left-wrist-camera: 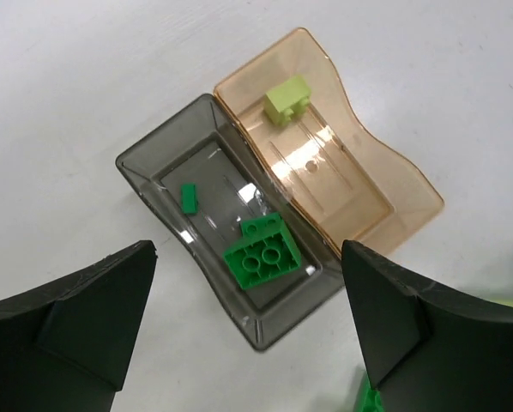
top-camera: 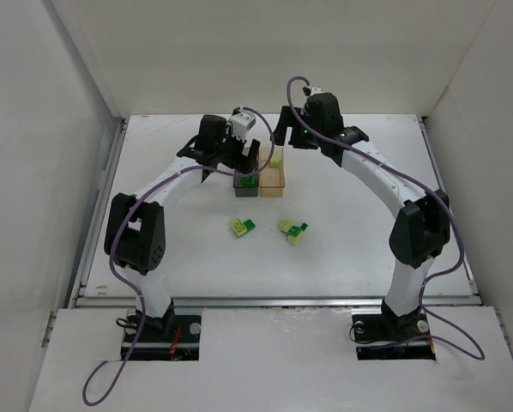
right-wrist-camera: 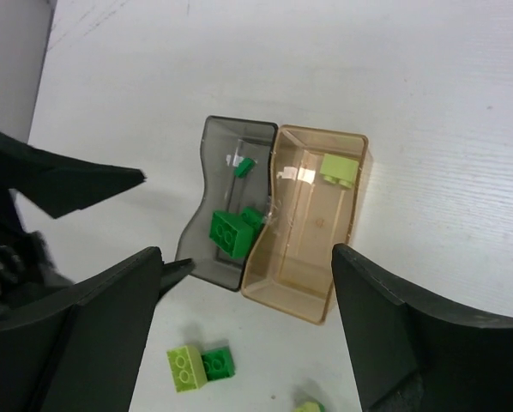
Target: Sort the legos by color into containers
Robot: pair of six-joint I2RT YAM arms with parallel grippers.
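The overhead view shows a white table (top-camera: pixel 153 257) on which a dark smoky grey open-topped plastic box (top-camera: pixel 245 185) and a light tan translucent open-topped plastic box (top-camera: pixel 273 182) sit side by side, long walls touching. The left gripper (top-camera: pixel 242 165) hangs over the grey box, and the right gripper (top-camera: pixel 284 137) hangs just beyond the tan box. Nearer the arm bases, a loose pale yellow-green brick (top-camera: pixel 238 227) touches a loose dark green brick (top-camera: pixel 250 225). Near them lies a small cluster of pale and dark green bricks (top-camera: pixel 294 232). In the left wrist view, the left gripper's jaws stand wide apart with nothing between them. Below them, the grey box holds a dark green studded brick (left-wrist-camera: pixel 261 253) and a small dark green piece (left-wrist-camera: pixel 189 197). The tan box holds one pale yellow-green block (left-wrist-camera: pixel 286 97) at one end. In the right wrist view, the right gripper's jaws are likewise spread wide and grip nothing. Both boxes lie between them, with dark green pieces only in the grey box and the pale block only in the tan box. The loose pair lies on the table just outside the boxes.
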